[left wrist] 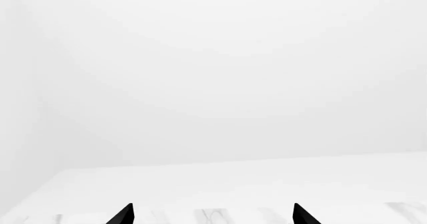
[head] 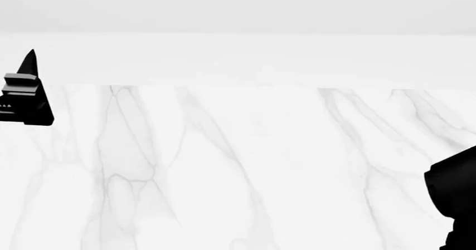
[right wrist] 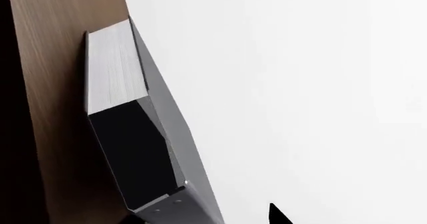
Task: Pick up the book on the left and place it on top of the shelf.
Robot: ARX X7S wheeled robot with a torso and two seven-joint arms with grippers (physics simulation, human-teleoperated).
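In the right wrist view the thin black book, with its white page edge and a grey cover side, lies against a dark brown wooden board of the shelf. My right gripper is at the book's near end. One black fingertip shows, with a white gap between it and the grey cover; the other shows at the bottom edge, on the book's other side. My left gripper is open and empty over the white marble table; it also shows at the left edge of the head view.
The white marble tabletop fills the head view, with a white wall behind it. Part of my right arm shows at the lower right. The shelf and book are out of the head view.
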